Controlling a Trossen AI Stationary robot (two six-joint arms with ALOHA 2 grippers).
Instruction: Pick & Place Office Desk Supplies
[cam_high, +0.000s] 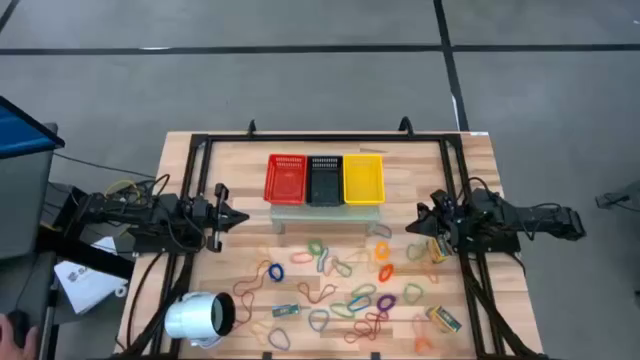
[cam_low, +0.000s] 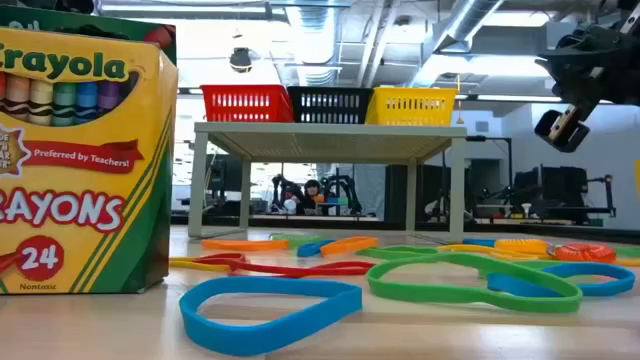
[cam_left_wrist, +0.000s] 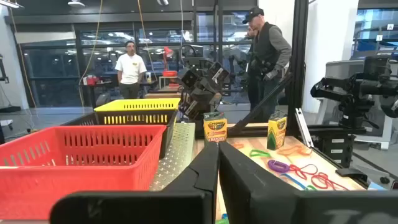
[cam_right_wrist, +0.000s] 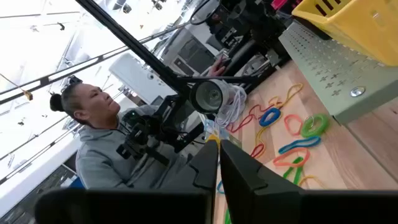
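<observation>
Many coloured rubber-band loops (cam_high: 350, 290) lie flat on the wooden table's near half, and a blue one (cam_low: 270, 305) lies closest in the low view. Green-yellow crayon packets lie among them (cam_high: 285, 311) (cam_high: 445, 319). One packet (cam_high: 437, 248) sits under the right arm, and one (cam_low: 70, 150) stands at the near edge. My left gripper (cam_high: 240, 215) (cam_left_wrist: 217, 168) hovers at the table's left, shut, pointing right. My right gripper (cam_high: 412, 227) (cam_right_wrist: 219, 163) hovers at the right, shut and raised above the bands (cam_low: 562, 128), pointing left.
Red (cam_high: 285, 178), black (cam_high: 324, 180) and yellow (cam_high: 362, 178) mesh baskets sit in a row on a low grey riser (cam_low: 330, 128) at the table's far middle. A white cylinder (cam_high: 200, 317) lies at the near left. People stand beyond the table (cam_left_wrist: 130, 65) (cam_right_wrist: 93, 124).
</observation>
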